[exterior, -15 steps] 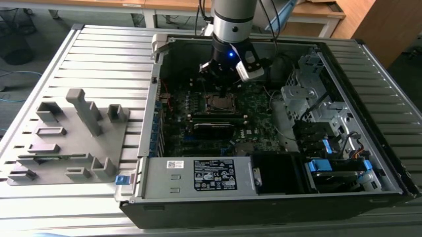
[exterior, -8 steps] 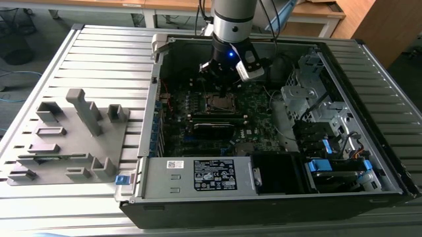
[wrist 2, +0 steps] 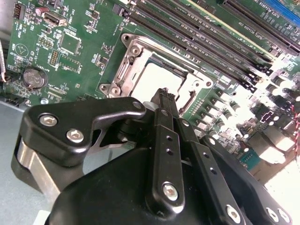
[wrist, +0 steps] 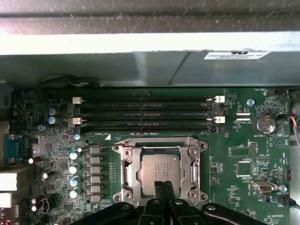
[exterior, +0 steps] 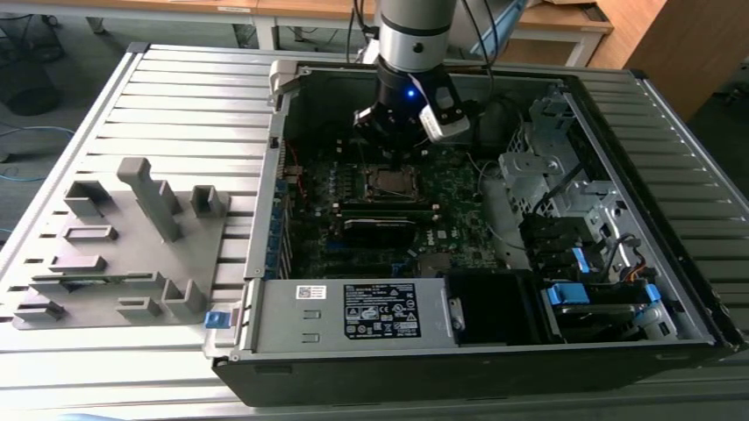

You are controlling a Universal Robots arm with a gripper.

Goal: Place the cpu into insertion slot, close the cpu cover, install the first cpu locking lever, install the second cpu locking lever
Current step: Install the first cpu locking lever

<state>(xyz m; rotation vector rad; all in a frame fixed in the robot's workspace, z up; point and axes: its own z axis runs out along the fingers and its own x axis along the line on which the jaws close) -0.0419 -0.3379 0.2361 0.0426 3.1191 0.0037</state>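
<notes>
hand [wrist: 163, 185] is hovering with its fingers pressed together, pinching nothing, tips just over the cpu's near edge | cpu [wrist: 161, 169] is lying flat in the insertion slot [wrist: 200, 145] on the green motherboard [wrist: 243, 140] | cpu cover [wrist: 134, 171] is lying down flat, framing the cpu

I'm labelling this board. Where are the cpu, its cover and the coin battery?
cpu [wrist: 161, 168]: first wrist view, middle of its silver top.
cpu cover [wrist: 132, 170]: first wrist view, side bar of its frame.
coin battery [wrist: 264, 123]: first wrist view, centre of its face.
</notes>
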